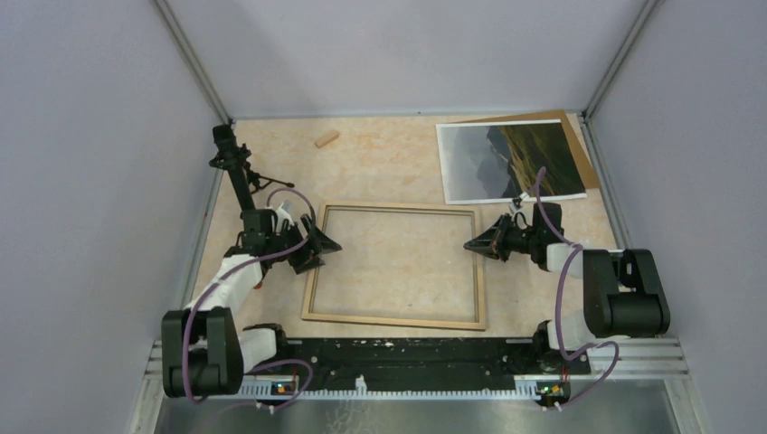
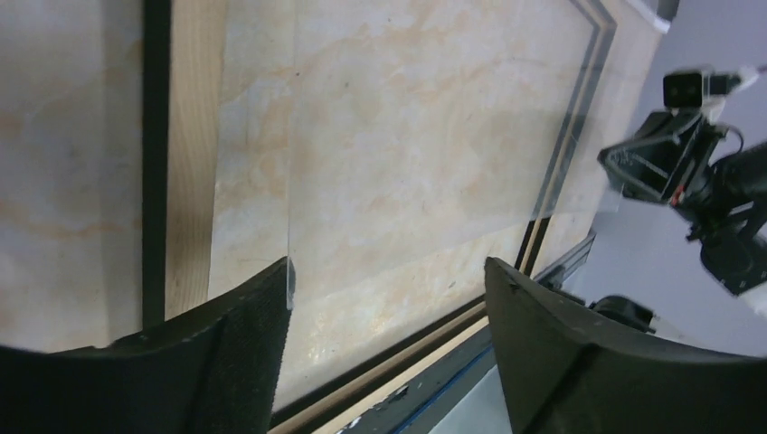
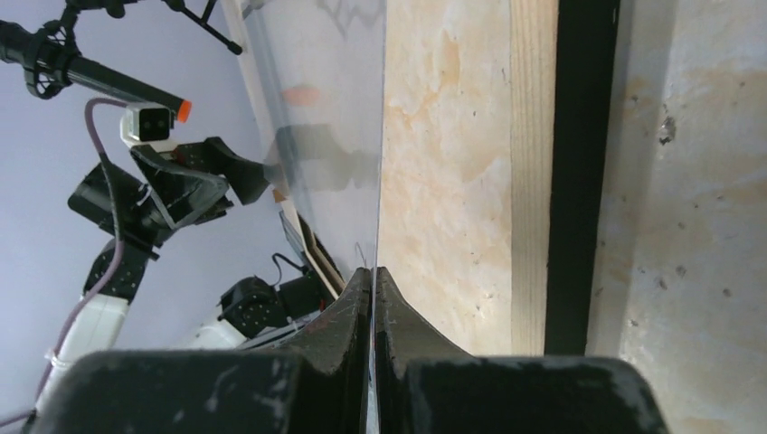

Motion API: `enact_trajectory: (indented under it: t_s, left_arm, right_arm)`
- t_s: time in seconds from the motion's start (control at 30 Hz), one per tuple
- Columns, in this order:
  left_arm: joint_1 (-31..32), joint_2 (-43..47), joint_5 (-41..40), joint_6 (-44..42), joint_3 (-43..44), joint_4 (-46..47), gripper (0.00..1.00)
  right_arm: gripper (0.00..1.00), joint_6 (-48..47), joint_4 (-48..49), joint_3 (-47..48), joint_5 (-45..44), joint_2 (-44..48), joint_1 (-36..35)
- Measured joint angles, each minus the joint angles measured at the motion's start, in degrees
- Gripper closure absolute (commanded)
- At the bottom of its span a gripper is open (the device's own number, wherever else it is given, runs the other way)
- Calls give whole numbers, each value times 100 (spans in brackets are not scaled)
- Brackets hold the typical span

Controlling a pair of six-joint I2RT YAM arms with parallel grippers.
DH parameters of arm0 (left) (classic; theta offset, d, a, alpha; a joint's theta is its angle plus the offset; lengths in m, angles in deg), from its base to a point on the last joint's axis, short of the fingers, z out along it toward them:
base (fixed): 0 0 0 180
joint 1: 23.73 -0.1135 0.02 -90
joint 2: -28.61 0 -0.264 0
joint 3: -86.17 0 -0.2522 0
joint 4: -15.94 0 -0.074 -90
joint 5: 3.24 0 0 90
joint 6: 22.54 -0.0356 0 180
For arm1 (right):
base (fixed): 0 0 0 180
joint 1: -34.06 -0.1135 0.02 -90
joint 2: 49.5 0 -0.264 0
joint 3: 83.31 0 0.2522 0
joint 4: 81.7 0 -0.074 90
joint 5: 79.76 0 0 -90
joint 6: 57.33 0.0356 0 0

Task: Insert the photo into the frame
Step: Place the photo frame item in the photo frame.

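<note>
Pinching a clear sheet (image 3: 317, 136) tight, the right gripper (image 3: 373, 269) sits over the right rail of the frame (image 1: 393, 319). The left gripper (image 2: 389, 271) gapes wide by the frame's left rail. The photo (image 1: 506, 161) lies flat past the frame's far right corner, on a brown board (image 1: 586, 149). It looks thin, light and bendy, so I would lift it by its white edge.

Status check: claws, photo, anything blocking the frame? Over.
Right claw shut on clear pane, over the frame. Left claw open at its other edge. Photo lies on backing board, far right, not in. Only the pane in the way.
</note>
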Motion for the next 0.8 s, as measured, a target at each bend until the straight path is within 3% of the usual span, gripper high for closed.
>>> enact_trajectory:
  t_s: [0.1,0.23,0.6,0.8]
  left_arm:
    - [0,553,-461,184,-138,-271,2]
    - [-2,1073,-960,350,-149,-529,2]
    - [0,1154,-2352,409,258,-1462,2]
    - [0,1185,-2461,-81,990,-1449,2]
  right_arm:
    - [100,153,0,-107,2,221,-2]
    - [100,387,61,-302,7,402,-11]
    - [100,787,127,-684,203,535,-39]
    - [100,824,31,-691,343,675,-85]
